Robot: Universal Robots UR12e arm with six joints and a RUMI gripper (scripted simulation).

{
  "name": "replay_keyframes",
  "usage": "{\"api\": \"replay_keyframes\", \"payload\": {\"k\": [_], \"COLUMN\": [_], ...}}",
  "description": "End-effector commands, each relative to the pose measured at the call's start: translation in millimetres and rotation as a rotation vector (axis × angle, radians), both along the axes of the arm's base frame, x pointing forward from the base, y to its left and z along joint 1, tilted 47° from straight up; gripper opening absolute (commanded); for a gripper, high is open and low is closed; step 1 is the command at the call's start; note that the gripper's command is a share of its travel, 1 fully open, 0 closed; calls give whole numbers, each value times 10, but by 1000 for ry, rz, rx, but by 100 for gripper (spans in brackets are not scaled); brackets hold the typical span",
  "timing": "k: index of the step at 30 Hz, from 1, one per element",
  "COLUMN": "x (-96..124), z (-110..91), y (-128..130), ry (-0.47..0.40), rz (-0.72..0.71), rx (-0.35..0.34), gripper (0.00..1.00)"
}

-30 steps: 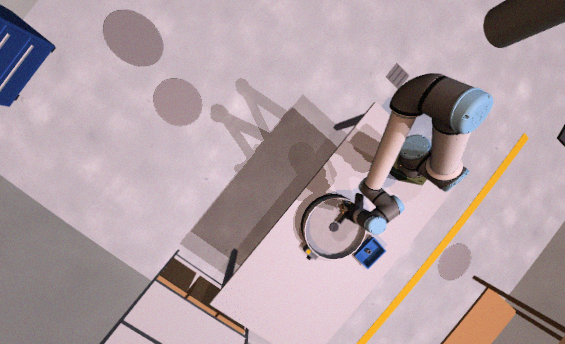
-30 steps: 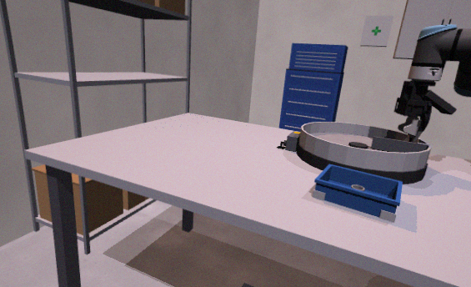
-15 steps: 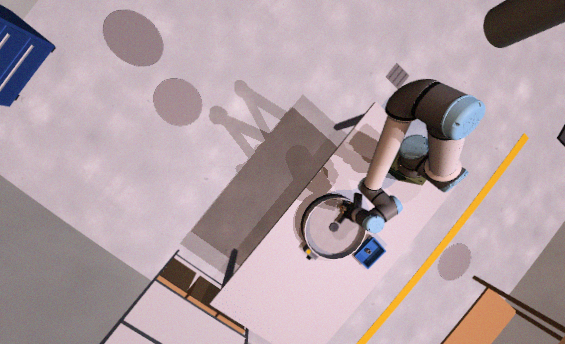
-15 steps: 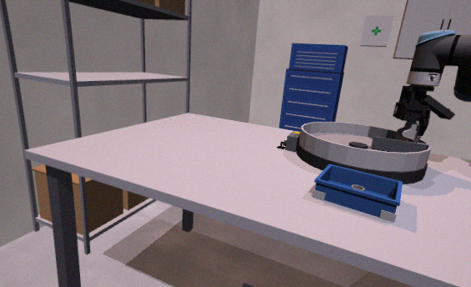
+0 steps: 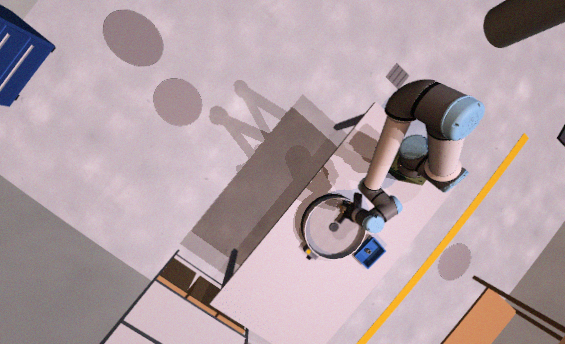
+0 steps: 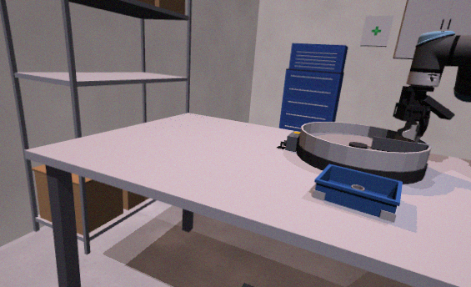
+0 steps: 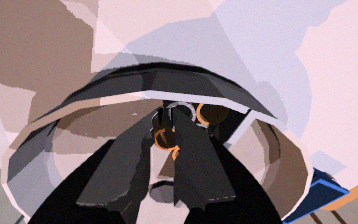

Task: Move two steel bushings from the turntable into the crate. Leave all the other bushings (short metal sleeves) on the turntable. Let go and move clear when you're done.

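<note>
— While the arm reaches down from the upper right of the exterior view, where does the hand [image 6: 412, 133] stand?

— Over the far right side of the turntable [image 6: 356, 156], fingertips about level with its rim. From above, the hand [image 5: 342, 216] sits inside the ring of the turntable [image 5: 304, 225], just upper right of the dark hub [image 5: 333, 227].

— Is it grasping anything?

— No. In the wrist view the hand [image 7: 169, 120] is clenched nearly together, with only a thin slit between the fingers, and it carries nothing. An orange bushing [image 7: 160, 139] shows through the slit; I cannot tell whether a finger touches it.

— And the steel ones?

— One steel bushing [image 7: 182, 103], a pale grey ring, lies on the turntable floor just beyond the fingertips, near the middle of the wrist frame. Another orange bushing [image 7: 201, 116] lies just right of it, close against it. A second steel bushing [image 6: 358, 187] already lies flat on the floor of the blue crate [image 6: 348, 196].

— Where is the crate?

— On the desk [image 6: 189, 154], just in front of the turntable, lower right of the exterior frame. From above the crate [image 5: 361, 255] sits at the turntable's lower right edge.

— Anything else nearby?

— A small yellow-topped box [image 6: 291, 139] against the turntable's left side, and a blue cabinet [image 6: 314, 92] by the wall behind.
</note>
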State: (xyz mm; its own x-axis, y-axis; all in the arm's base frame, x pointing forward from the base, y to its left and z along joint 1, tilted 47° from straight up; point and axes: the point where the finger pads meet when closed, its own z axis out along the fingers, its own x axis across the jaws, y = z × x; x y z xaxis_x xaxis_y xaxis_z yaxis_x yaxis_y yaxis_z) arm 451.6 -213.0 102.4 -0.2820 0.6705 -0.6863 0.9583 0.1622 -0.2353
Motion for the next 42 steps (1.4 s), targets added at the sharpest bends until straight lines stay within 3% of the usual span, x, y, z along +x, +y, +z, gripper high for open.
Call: {"api": "replay_keyframes", "payload": {"k": [1, 18, 19, 42], "x": [3, 3, 3, 3], "z": [3, 3, 3, 3], "y": [1, 1, 1, 1], "ry": [-1, -1, -1, -1], "rz": [0, 0, 0, 0], "rx": [0, 0, 0, 0], "gripper": [6, 6, 0, 0]}}
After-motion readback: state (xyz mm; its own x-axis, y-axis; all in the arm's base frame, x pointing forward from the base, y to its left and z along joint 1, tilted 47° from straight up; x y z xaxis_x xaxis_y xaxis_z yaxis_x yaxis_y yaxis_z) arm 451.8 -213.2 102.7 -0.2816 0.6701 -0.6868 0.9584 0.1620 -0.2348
